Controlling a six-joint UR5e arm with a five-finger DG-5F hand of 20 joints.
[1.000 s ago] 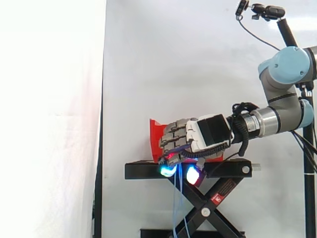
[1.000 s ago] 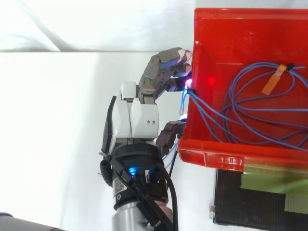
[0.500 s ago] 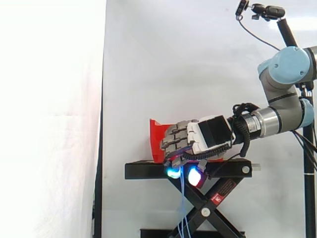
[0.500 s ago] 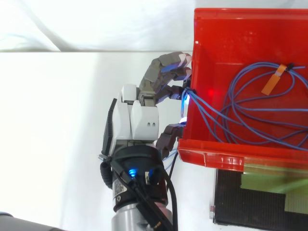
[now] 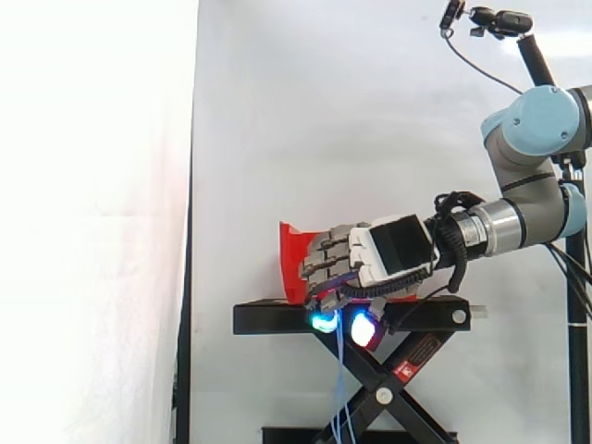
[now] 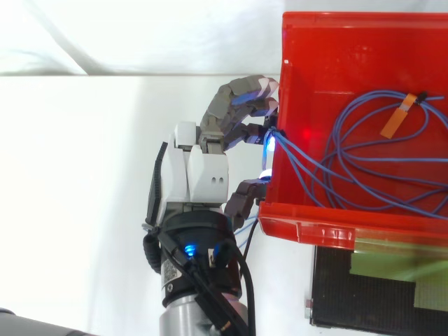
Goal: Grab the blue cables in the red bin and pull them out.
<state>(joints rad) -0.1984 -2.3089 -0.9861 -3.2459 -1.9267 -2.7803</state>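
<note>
the robot's grey and white hand [image 6: 206, 168] sits just outside the left wall of the open red plastic bin [image 6: 308, 227], with the arm reaching in from the right in the side view. its fingers [image 6: 241, 112] are curled in against that wall and closed on a bunch of thin blue cables [image 6: 364, 161] right where the strands come over the rim. the thumb is tucked in near the bin's front corner.

most of the blue cables lie inside the bin as a loose tangle of wide, overlapping loops on the red floor. a small orange strip of tape [image 6: 397, 117] is wrapped on one loop near the right side. several strands run together in a fan from the loops towards the left wall, narrowing to one point at the fingertips.

from the side, the hand [image 5: 393, 248] is level with the bin [image 5: 292, 254], knuckles up, fingers bent downward. two pads glow below it, one cyan [image 5: 323, 321] and one white with red [image 5: 362, 327]. a few blue strands [image 5: 339, 388] hang straight down from the fingers, past the top plate of the black scissor stand [image 5: 277, 319] and in front of its crossed legs.
</note>
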